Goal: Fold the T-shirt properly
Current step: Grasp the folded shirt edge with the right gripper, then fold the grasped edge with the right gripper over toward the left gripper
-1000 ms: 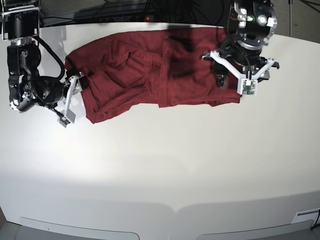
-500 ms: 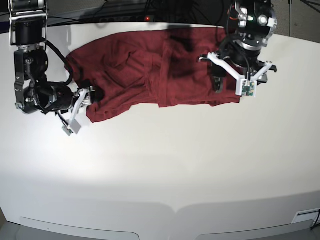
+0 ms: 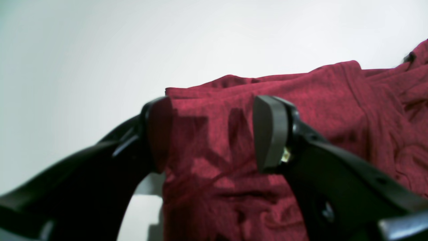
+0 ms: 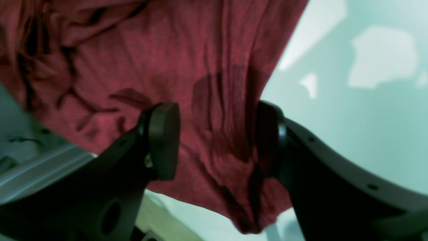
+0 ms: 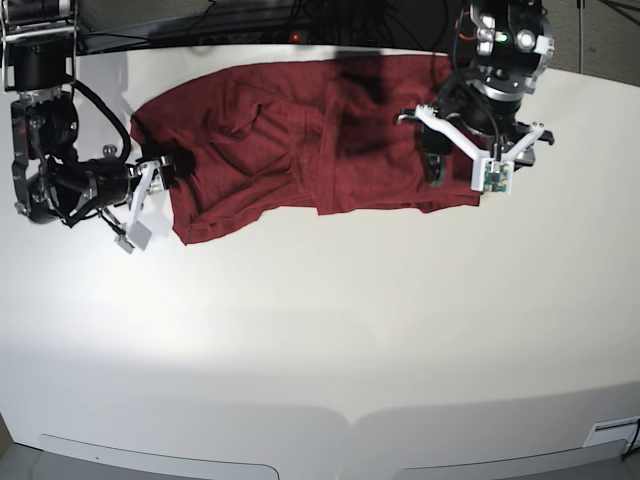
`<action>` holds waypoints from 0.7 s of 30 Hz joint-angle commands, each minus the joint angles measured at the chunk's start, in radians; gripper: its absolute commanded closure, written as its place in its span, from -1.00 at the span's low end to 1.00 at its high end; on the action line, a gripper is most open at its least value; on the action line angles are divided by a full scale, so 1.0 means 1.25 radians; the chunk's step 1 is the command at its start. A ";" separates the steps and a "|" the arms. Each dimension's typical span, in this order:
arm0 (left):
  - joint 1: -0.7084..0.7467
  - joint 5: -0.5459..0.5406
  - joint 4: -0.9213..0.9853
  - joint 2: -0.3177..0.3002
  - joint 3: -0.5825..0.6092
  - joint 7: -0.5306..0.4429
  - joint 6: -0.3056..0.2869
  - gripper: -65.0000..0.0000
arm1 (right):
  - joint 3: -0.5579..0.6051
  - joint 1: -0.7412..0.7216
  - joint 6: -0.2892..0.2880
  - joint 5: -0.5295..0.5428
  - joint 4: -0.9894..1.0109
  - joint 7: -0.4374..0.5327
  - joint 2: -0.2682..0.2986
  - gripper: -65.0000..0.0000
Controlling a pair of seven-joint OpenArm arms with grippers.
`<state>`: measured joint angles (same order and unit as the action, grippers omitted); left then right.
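Lying lengthwise across the table [image 5: 320, 330], the T-shirt [image 5: 300, 140] sits between both gaping, empty tools.

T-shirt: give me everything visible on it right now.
The T-shirt is dark red, thin wrinkly knit, lying mostly flat on the white table along its far side, spread sideways and partly folded over itself, with creases and a dark shadow band near the middle. The right gripper is open with cloth at one end between its fingers; the left gripper is open over the other end, near the corner. Whether either pad touches the cloth is unclear.
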<state>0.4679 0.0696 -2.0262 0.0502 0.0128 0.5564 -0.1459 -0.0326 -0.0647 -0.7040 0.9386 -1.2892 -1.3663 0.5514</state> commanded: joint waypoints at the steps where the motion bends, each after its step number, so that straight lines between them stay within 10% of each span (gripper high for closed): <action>1: 0.000 0.000 -0.014 0.002 0.001 -0.021 -0.003 -0.14 | 0.000 0.004 0.005 0.001 -0.002 -0.024 0.006 -0.05; 15: 0.000 0.000 -0.014 0.002 0.001 -0.021 -0.003 -0.14 | 0.000 0.014 0.005 0.033 -0.005 -0.024 -0.032 -0.04; 21: 0.000 0.000 -0.014 0.002 0.001 -0.021 -0.003 -0.14 | 0.000 0.014 0.005 0.027 -0.005 -0.024 -0.051 0.29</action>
<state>0.4679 0.0696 -2.0262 0.0502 0.0128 0.5564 -0.1459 -0.0319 -0.0437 -0.7040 1.0012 -1.2907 -1.3705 0.4759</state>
